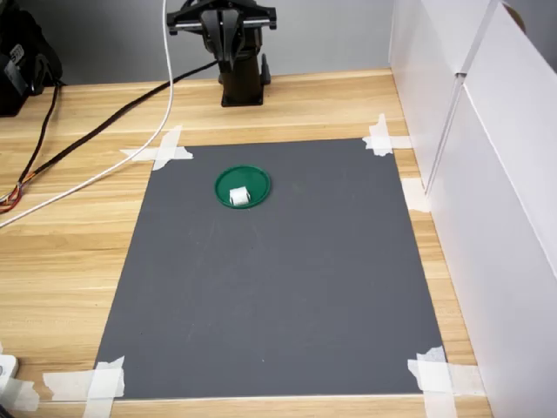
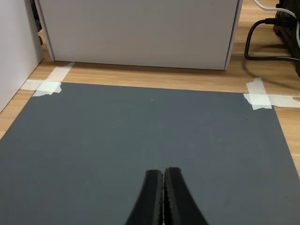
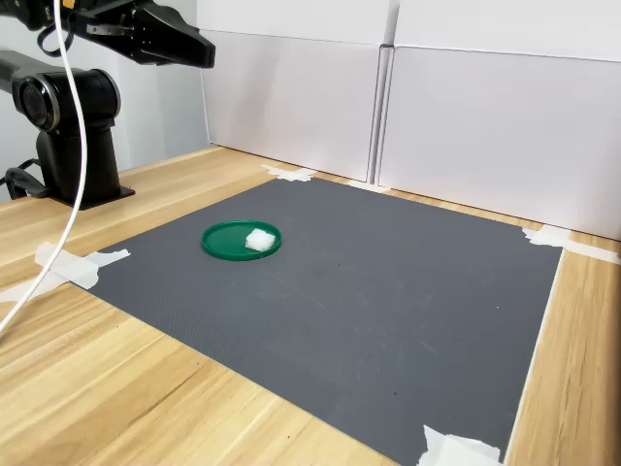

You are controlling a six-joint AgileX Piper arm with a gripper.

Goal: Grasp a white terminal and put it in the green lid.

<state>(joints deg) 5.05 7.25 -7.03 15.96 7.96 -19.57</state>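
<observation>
A: One wooden worktop [image 1: 78,235] fills both exterior views, with white panels [image 3: 485,136] standing along its edges. Taped flat on it by white tape strips [image 1: 165,150] at the corners is a large dark grey mat [image 1: 278,287].

B: Where is the robot?

A: The arm's black base [image 1: 241,83] stands on the wood beyond the far edge of the mat in the first exterior view. The arm is folded high above it, well clear of the mat. In the wrist view the claw [image 2: 163,176] shows two black fingers pressed together with nothing between them, so it is closed and empty.

B: And the task's things?

A: The green lid [image 1: 255,177], a flat round disc with a low rim, lies on the mat near its far edge in the first exterior view. The white terminal [image 1: 238,197] rests inside that lid, toward its nearer side. The second exterior view shows it likewise inside the rim [image 3: 259,239]. By the look of it, the placing is already done.

B: How would the terminal handle?

A: I judge it very light, stiff and smooth, a tiny plastic block likely to skid or pop out of a loose pinch. The best hold would be across two opposite flat sides, fingers straddling its middle, closing gently.
</observation>
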